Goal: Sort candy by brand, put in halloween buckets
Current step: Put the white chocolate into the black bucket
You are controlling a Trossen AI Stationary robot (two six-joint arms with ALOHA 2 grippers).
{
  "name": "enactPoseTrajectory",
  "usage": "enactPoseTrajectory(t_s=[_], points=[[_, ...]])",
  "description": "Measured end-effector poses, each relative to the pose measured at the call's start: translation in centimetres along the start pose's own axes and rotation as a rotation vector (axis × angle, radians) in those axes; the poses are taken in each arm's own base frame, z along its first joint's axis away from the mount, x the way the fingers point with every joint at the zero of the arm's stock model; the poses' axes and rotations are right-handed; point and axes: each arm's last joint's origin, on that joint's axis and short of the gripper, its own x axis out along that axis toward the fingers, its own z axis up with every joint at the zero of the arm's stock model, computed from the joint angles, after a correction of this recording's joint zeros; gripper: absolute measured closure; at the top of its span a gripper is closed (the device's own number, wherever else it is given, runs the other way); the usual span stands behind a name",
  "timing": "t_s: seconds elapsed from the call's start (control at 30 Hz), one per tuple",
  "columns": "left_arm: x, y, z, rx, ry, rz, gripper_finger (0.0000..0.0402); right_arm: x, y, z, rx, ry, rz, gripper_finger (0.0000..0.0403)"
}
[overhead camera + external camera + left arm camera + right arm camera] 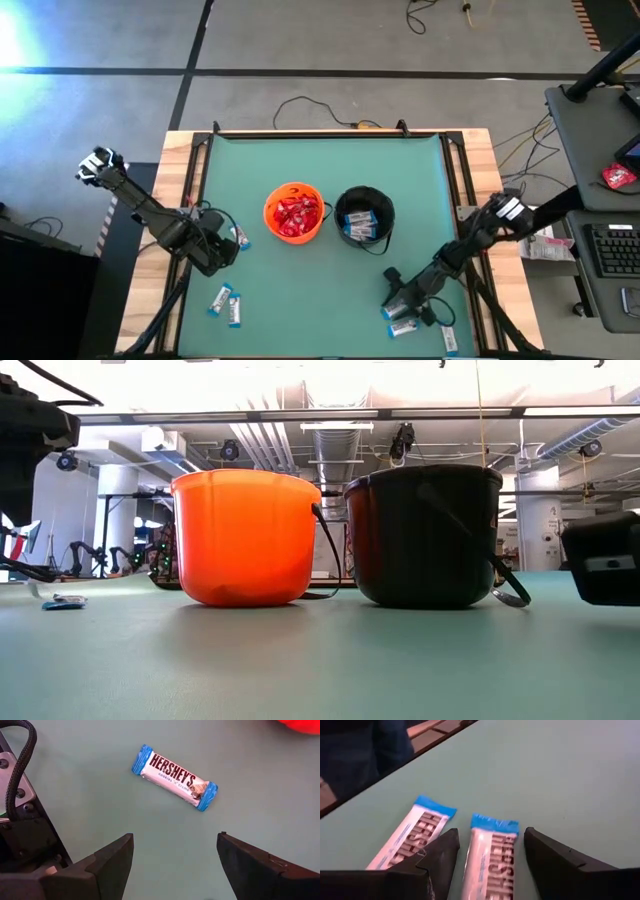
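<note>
Right gripper (490, 857) straddling a bar (490, 865), fingers spread, nothing grasped yet; bar lying between them, long axis probably parallel. Left gripper (175, 855) also spread, hovering with its bar (175, 776) ahead, lying crosswise.

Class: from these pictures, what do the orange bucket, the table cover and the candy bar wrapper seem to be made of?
Orange bucket: likely plastic, smooth, glossy, light glowing through its wall.
Table cover: matte green mat, perhaps felt or rubber; no glare.
Candy bar wrapper: thin plastic film or foil, printed, with crimped blue ends.
</note>
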Motion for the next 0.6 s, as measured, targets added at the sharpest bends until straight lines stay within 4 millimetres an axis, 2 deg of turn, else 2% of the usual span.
enactPoseTrajectory(t_s=[0.2, 0.47, 0.6], points=[[0.0, 0.0, 0.0, 0.006, 0.001, 0.000, 0.0132, 0.8, -0.2, -1.2, 0.087, 0.066, -0.045, 0.0193], [0.0, 0.0, -0.2, 0.068, 0.036, 0.000, 0.0132, 0.8, -0.3, -2.8, 0.061, 0.123, -0.070, 0.0273], [-0.1, 0.1, -0.5, 0.090, 0.038, -0.005, 0.0132, 0.8, -0.3, -3.2, 0.044, 0.132, -0.081, 0.0297]])
